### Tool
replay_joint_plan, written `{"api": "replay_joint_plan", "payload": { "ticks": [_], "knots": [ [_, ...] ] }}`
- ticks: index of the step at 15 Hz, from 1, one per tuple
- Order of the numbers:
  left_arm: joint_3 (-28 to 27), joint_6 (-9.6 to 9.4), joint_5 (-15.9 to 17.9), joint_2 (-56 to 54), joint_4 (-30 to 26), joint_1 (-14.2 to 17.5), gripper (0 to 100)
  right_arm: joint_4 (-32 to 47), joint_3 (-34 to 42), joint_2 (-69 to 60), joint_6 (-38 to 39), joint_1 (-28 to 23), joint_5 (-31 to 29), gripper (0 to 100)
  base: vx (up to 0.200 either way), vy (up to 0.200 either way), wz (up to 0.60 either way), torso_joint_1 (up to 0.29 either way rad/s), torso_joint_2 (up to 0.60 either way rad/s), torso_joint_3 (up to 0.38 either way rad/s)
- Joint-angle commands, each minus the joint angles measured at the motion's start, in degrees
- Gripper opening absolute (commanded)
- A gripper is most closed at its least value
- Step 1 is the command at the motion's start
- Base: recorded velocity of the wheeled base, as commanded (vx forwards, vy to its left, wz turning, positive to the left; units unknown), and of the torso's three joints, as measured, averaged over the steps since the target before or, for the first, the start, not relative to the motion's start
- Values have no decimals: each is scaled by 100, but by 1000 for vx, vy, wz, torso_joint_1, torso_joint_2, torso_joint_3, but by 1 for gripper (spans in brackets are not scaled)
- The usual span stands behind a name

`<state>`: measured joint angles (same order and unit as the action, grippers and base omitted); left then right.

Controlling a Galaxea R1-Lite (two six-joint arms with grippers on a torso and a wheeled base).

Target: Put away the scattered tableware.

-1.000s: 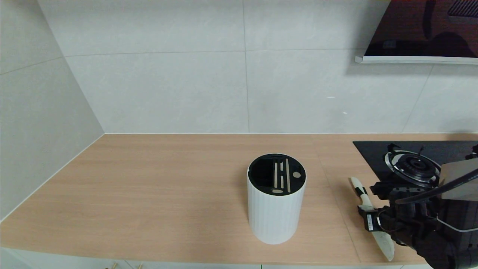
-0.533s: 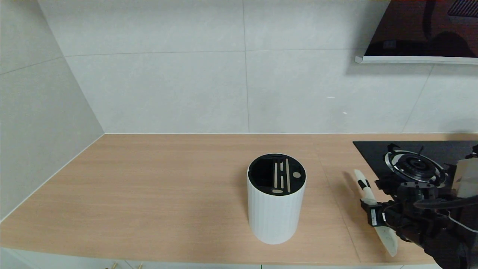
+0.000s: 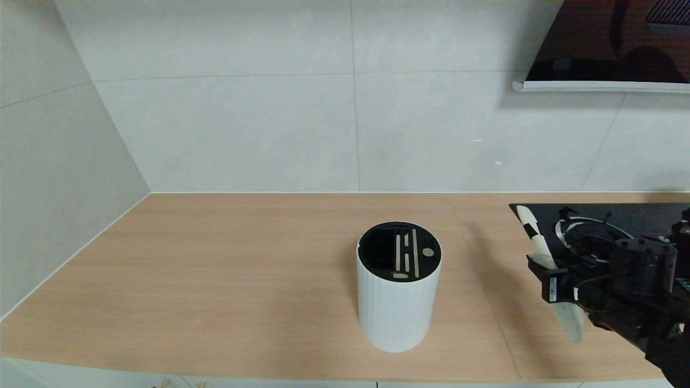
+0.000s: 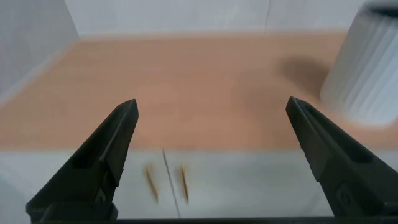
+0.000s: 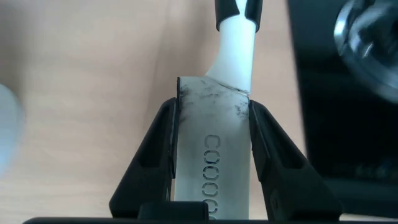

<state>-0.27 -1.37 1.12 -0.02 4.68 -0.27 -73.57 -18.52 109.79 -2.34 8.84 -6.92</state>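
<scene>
White-handled knife (image 3: 539, 242) sat clamped at its pale blade in the right pincer (image 3: 558, 280), right of frame above the wooden desk (image 3: 242, 269), likely for slotting into the white ribbed holder (image 3: 398, 302) at centre; left pincer (image 4: 210, 109) gaped empty.

Head camera overlooks the countertop (image 3: 242, 280); both wrist cameras face it closely, left sharing the holder (image 3: 398, 302)

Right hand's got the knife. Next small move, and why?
Probably swing the right hand left toward the white holder, tipping the blade down. The hand is shut on the knife where blade meets handle, the knife slants over the stove's edge, and the holder's slots face up to its left.
</scene>
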Motion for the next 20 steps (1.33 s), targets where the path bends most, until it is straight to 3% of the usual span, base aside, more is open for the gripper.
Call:
{"api": "replay_joint_plan", "payload": {
  "ticks": [1, 3, 5, 9, 10, 12, 13, 14, 15, 16, 18, 20],
  "knots": [
    [-237, -4, 283, 20, -81, 0, 100, 308, -266, -643, -12, 180, -19, 0, 0, 0, 0, 0, 0, 0],
    [-1010, 49, 1294, 424, -644, -87, 100, 1003, -987, -889, -12, 355, -143, 0, 0, 0, 0, 0, 0, 0],
    [-1757, 57, 2024, 1444, -987, -184, 100, 1627, -1602, -1091, -12, 716, -248, 0, 0, 0, 0, 0, 0, 0],
    [-3137, -13, 3140, 4292, -653, -246, 100, 2259, -2596, -1399, 6, 1735, -292, 0, 0, 0, 0, 0, 0, 0],
    [-3225, -13, 3254, 4617, -503, -325, 100, 2312, -2578, -1452, 14, 1920, -292, 0, 0, 0, 0, 0, 0, 0],
    [-3216, 145, 3324, 5619, 305, -738, 100, 2286, -2393, -1566, 137, 2702, -327, 0, 0, 0, 0, 0, 0, 0],
    [-3216, 163, 3324, 5636, 323, -747, 100, 2286, -2393, -1566, 137, 2728, -327, 0, 0, 0, 0, 0, 0, 0],
    [-3225, 646, 3324, 6058, 736, -1239, 100, 2312, -2402, -1618, 216, 3273, -477, 0, 0, 0, 0, 0, 0, 0],
    [-3234, 910, 3324, 6120, 877, -1388, 100, 2312, -2402, -1618, 296, 3379, -485, 0, 0, 0, 0, 0, 0, 0],
    [-3278, 1727, 3324, 6313, 1395, -1863, 100, 2312, -2411, -1610, 392, 3643, -494, 0, 0, 0, 0, 0, 0, 0],
    [-3295, 2712, 3280, 6691, 2274, -2575, 100, 2286, -2385, -1618, 445, 3897, -503, 0, 0, 0, 0, 0, 0, 0],
    [-3269, 3459, 2876, 7051, 2854, -2953, 100, 2295, -2385, -1575, 682, 4100, -503, 0, 0, 0, 0, 0, 0, 0]
  ]
}}
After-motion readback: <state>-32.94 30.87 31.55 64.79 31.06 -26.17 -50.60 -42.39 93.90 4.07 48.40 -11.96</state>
